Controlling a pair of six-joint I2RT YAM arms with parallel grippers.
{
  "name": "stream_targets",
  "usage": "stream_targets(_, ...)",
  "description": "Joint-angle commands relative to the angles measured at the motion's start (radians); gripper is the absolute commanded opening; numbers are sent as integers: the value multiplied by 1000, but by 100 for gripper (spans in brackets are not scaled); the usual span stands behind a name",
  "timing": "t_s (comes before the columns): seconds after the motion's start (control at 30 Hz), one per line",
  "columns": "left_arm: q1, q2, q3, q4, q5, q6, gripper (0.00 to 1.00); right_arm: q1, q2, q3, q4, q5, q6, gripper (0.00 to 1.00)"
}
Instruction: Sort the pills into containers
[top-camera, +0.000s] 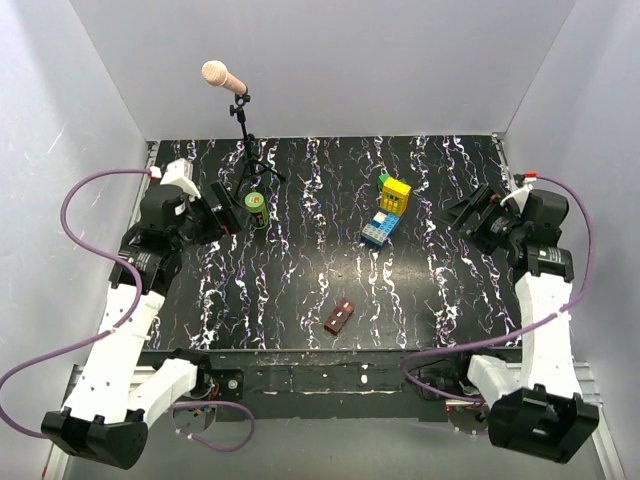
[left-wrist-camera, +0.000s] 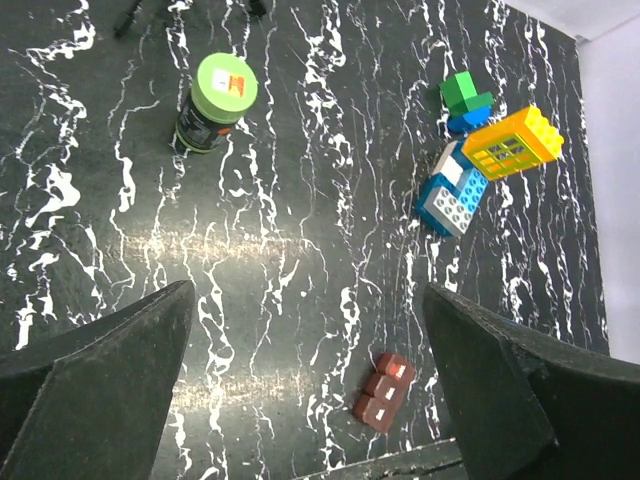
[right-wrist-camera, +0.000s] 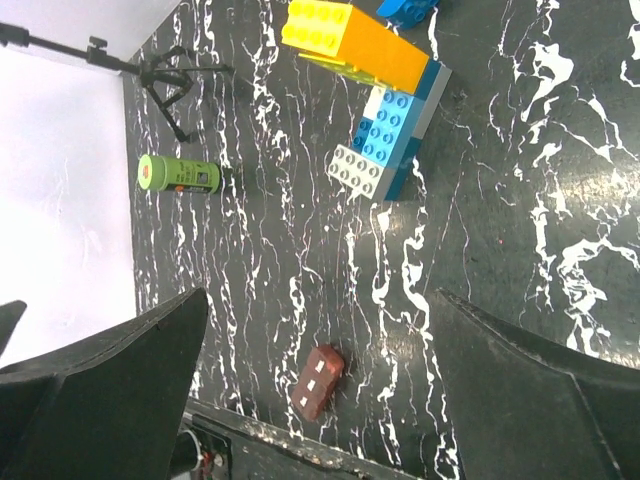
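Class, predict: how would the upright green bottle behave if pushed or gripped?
The green bottle stands taller than wide, so a high push would probably tip it. Once down, its round body would likely roll.

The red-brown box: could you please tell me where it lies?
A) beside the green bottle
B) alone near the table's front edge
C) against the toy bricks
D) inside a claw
B: in the top view the red-brown box lies by itself close to the front edge of the table, well apart from the toy bricks and the green bottle.

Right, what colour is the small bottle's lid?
The bottle's lid is light green; left wrist view shows it best.
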Motion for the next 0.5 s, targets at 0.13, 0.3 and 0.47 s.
stream_targets(0.13,0,73,83,-168,158,96,98,14,-124,67,-137,36,-92,98)
stream_targets(0.3,-51,105,91,-186,320,138,98,85,-69,110,-202,117,-119,98)
stream_targets(0.47,-320,218,65,-209,119,87,98,227,-23,133,-269,236,-130,98)
